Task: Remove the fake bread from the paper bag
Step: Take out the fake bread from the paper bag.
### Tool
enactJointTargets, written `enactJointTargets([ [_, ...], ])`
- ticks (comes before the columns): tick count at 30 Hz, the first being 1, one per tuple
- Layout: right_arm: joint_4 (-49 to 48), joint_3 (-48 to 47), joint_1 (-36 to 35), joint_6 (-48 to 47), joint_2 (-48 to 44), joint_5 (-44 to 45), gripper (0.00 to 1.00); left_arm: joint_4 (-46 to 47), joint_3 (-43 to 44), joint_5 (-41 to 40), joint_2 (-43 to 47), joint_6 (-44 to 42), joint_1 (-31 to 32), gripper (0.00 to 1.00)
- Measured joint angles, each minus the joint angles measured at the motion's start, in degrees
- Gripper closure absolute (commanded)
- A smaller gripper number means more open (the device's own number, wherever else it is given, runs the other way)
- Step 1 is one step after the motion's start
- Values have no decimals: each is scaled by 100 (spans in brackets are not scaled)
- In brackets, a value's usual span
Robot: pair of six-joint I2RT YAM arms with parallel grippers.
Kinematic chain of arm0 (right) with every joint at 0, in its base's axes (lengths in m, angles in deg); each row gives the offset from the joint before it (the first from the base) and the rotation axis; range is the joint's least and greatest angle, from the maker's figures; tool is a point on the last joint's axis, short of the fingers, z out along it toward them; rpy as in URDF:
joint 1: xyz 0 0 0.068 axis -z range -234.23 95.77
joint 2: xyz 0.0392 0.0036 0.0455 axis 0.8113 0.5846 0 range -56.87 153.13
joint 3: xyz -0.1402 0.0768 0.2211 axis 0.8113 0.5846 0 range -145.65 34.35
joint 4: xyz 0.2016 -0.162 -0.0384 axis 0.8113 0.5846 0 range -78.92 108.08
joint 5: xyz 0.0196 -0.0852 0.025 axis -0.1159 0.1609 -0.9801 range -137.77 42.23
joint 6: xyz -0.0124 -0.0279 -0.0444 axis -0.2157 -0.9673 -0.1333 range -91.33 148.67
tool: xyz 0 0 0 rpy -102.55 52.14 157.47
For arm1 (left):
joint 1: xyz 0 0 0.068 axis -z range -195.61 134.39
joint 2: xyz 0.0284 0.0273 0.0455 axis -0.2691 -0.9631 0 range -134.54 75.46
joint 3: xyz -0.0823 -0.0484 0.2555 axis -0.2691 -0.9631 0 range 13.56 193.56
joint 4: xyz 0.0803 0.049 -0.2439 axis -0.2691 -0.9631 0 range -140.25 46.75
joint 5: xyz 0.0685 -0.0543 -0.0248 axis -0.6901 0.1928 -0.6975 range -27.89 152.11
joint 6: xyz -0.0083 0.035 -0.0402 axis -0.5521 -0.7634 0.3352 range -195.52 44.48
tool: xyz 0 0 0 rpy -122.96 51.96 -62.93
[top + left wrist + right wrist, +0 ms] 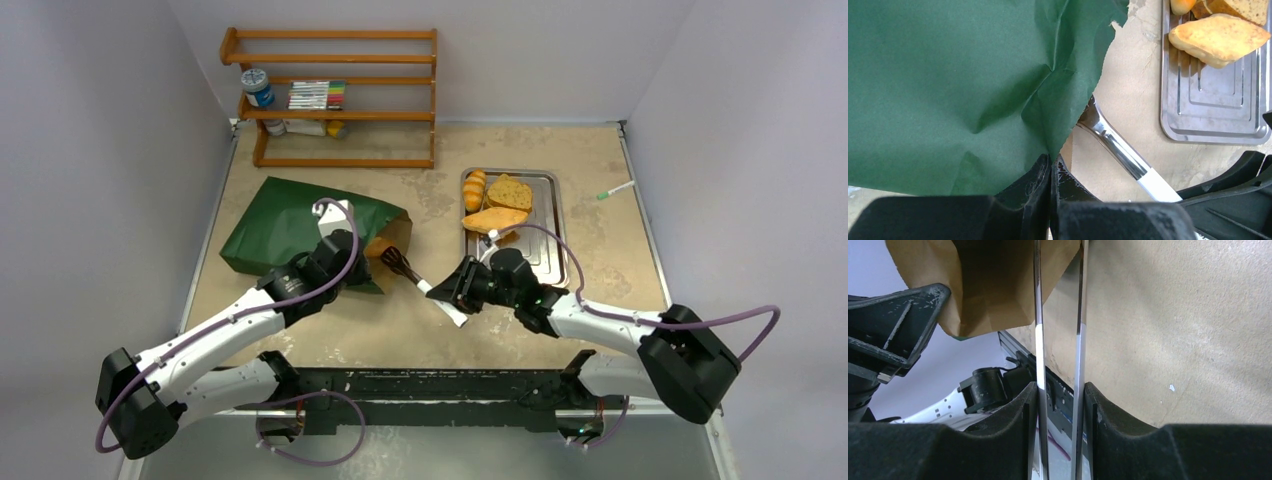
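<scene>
The dark green paper bag (290,225) lies on its side at the left, its brown mouth (388,240) facing right. My left gripper (345,262) is shut on the bag's lower mouth edge (1048,125); the left wrist view shows the jaws pinching green paper. My right gripper (462,290) is opening on the metal tongs (425,285), both arms (1080,340) still between its jaws. The tong tips reach into the bag mouth (993,285). A striped orange roll (474,190), brown slice (510,190) and tan toast (495,218) lie on the tray.
The silver metal tray (545,235) stands right of centre, also in the left wrist view (1213,115). A wooden rack (335,100) with a can and markers stands at the back wall. A white and green pen (617,189) lies at the far right.
</scene>
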Motion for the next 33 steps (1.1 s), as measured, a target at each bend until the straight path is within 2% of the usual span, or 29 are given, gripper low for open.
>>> enactJointTargets([
  [33, -1408, -387, 372, 101, 1694, -903, 60, 129, -221, 254, 118, -208, 7, 100],
])
